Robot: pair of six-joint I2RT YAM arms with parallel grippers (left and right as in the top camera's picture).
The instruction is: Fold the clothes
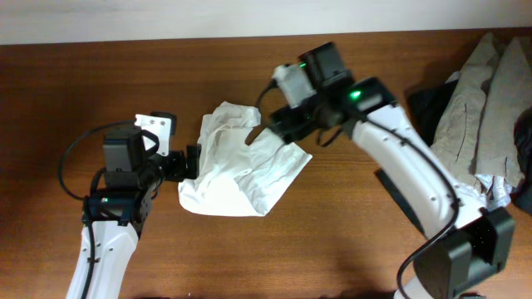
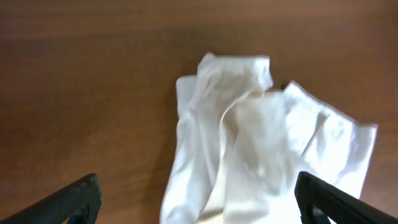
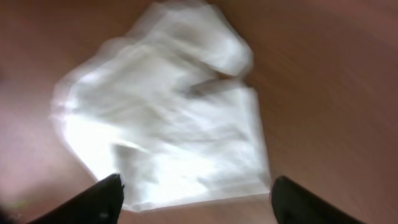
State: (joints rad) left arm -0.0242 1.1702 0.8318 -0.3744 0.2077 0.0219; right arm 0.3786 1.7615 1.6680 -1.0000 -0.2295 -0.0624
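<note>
Black left fingers (image 2: 74, 199) frame the bottom corners of the left wrist view, spread wide and holding nothing. The crumpled white T-shirt (image 2: 249, 137) lies between and beyond them on the brown worktop (image 2: 74, 74). Right fingers (image 3: 102, 196) hang likewise parted and empty above the shirt (that view is blurred). Only the overhead camera shows the beige-grey garment (image 1: 490, 91) heaped at the worktop's right edge, well apart from the shirt.

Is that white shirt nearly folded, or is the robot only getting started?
Only getting started, I'd say. The white T-shirt is gathered into a compact but rumpled, uneven bundle, not a neat fold. The left gripper at its edge and the right gripper above it are open, holding nothing. Smoothing and the folds are left.
</note>
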